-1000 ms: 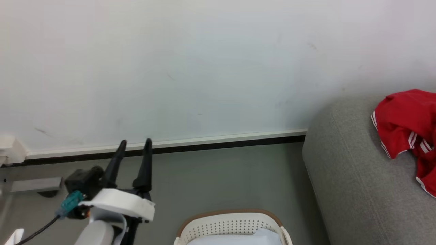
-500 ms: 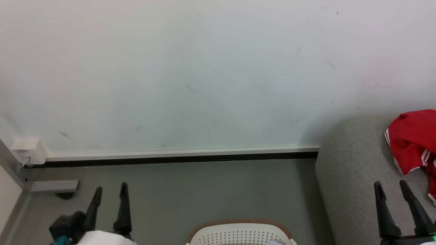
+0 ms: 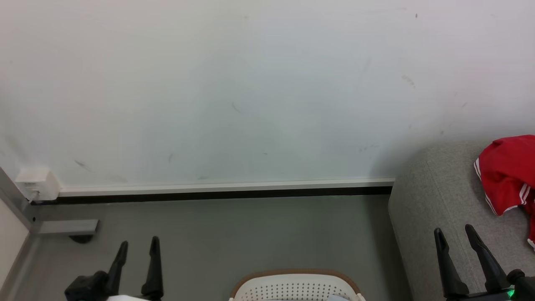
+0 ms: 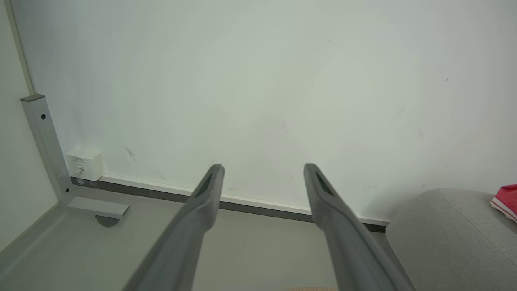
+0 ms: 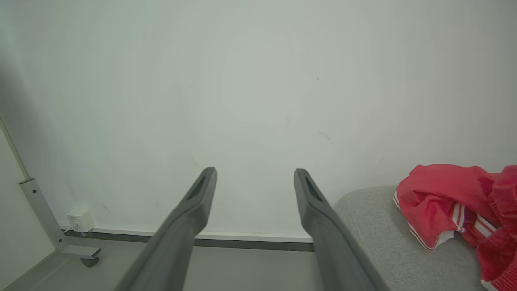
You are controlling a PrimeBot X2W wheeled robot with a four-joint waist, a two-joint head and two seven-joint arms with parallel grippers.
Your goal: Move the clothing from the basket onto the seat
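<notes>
Looking down through the head cam, I'm seeing the clothing (image 3: 505, 175) lying crumpled on the seat (image 3: 434, 200) at the far right. It's soft bright red fabric, all folds and bunches, with thin white stripes running along the hems. The seat is showing a light grey woven cover and a fat rounded corner. The basket (image 3: 294, 286) is peeking in at the bottom edge: curved cream plastic dotted with rows of small holes, a brown band capping the rim. The left gripper (image 3: 139, 242) is hanging over the smooth grey floor (image 3: 250, 234) left of the basket, jaws apart and holding nothing. The right gripper (image 3: 453, 229) is hovering against the seat's padding, near the red fabric but not touching it, jaws apart too. Both pairs of long dark tapered fingers are pointing toward the plain white wall (image 3: 250, 104).
</notes>
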